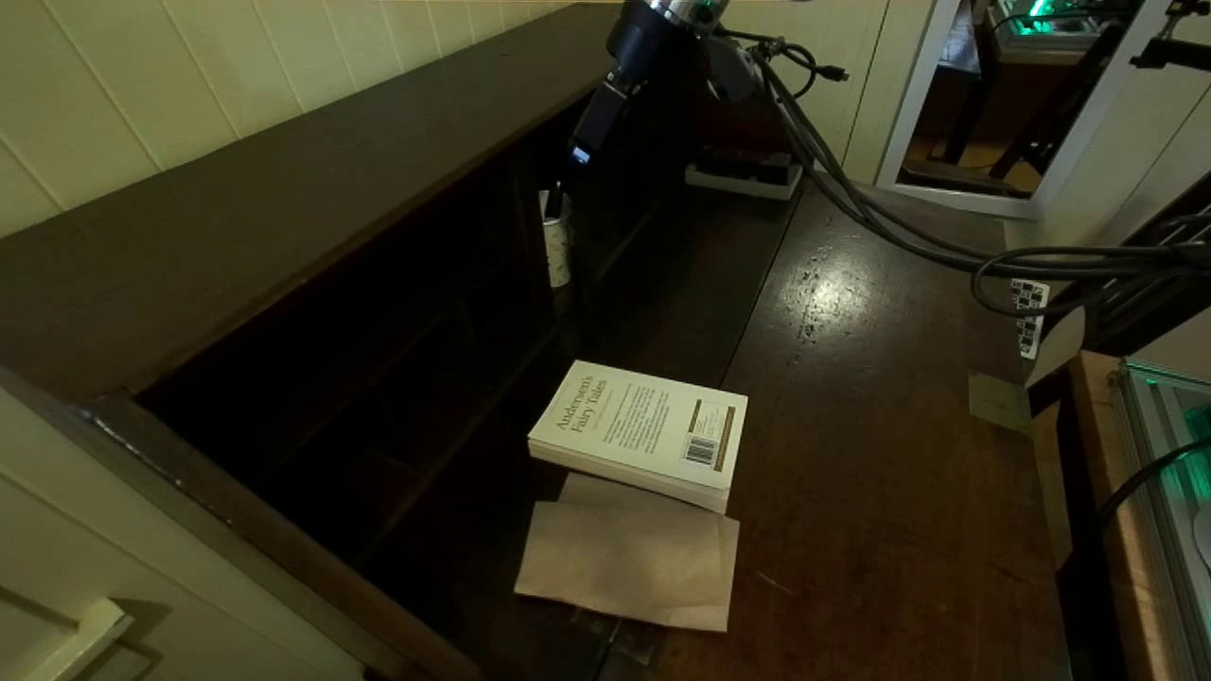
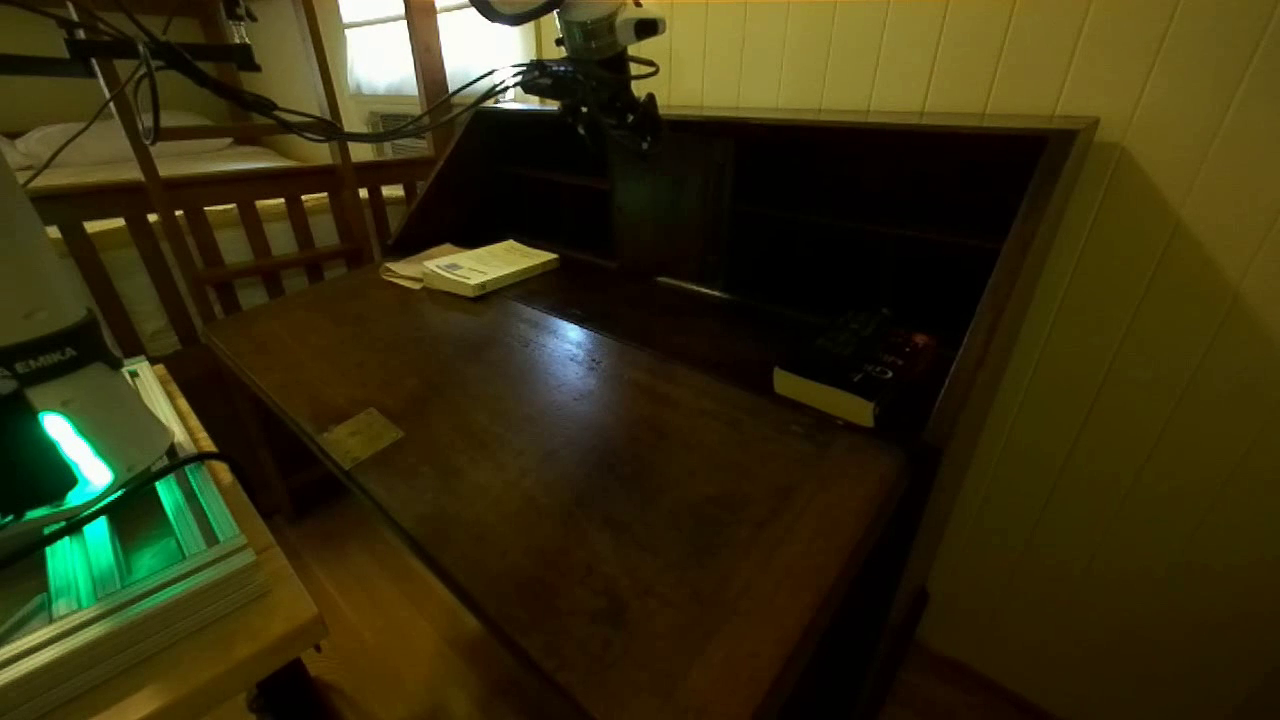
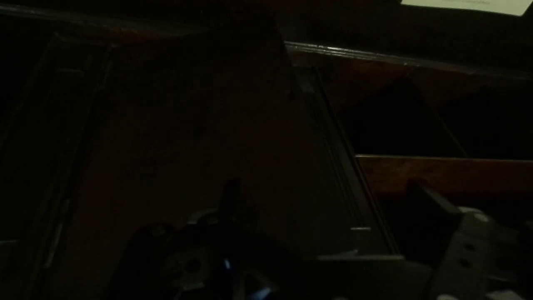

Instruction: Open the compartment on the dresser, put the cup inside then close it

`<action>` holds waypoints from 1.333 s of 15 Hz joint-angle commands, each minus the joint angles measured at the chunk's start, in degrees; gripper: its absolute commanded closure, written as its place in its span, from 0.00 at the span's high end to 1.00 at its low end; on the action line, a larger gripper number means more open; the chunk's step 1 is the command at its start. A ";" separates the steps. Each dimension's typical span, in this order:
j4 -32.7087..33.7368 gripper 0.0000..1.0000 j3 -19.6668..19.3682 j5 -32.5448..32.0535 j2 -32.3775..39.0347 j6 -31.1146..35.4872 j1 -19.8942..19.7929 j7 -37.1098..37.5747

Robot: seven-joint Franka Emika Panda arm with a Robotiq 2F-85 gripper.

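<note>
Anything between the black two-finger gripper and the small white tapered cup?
Nothing clearly in the way. In an exterior view, a narrow dark shape overlaps the top of the cup; whether it belongs to the gripper, I can't tell.

Wrist view very dim; glare on dresser [image 1: 851, 397]

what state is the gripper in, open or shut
The gripper is open: its fingers stand wide apart in the wrist view, the dresser showing between them.

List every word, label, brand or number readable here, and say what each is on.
"Andersen's Fairy Tales": white book.
"EMIKA": robot arm; the word before it is cut off.
Smaller print and barcode on the white book: too small to read.
Lettering on the dark book: too blurred.
</note>
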 commanded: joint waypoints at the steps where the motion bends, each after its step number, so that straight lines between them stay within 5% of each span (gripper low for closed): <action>1: 1.16 1.00 4.03 -0.37 0.56 0.87 -3.06 1.13; 10: -4.94 1.00 4.72 -7.06 -5.28 3.98 -3.08 14.71; 20: -15.47 1.00 2.62 -24.34 -16.20 0.28 -2.69 34.66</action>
